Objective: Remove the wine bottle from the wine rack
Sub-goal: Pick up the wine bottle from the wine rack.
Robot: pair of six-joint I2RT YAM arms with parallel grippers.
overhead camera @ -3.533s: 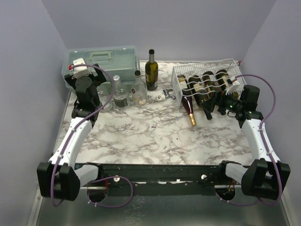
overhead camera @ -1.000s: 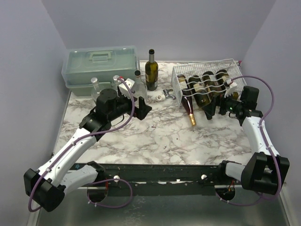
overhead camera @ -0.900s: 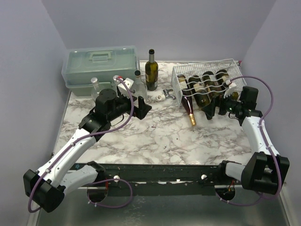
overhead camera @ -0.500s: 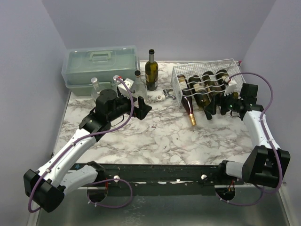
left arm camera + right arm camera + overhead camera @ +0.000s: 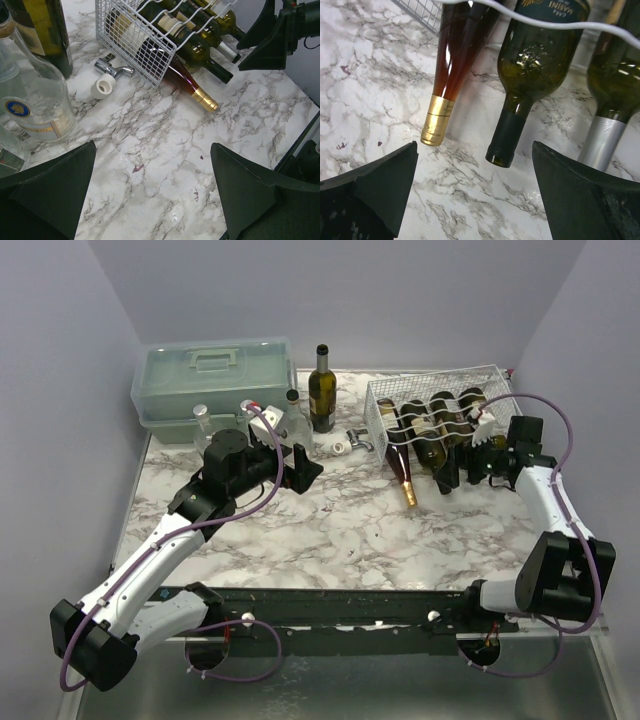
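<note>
Green toolbox (image 5: 215, 375), clear bottles (image 5: 35, 107), marble tabletop (image 5: 330, 530)

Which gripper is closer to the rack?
Right. The right gripper sits at the rack's front, by the bottle necks; the left gripper hovers beside the clear bottles.

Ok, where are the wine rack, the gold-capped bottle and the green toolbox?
wine rack (image 5: 132, 47), left wrist view, on its mesh end wall.
gold-capped bottle (image 5: 438, 120), right wrist view, on the gold foil at the neck.
green toolbox (image 5: 180, 375), top external view, on the lid.
</note>
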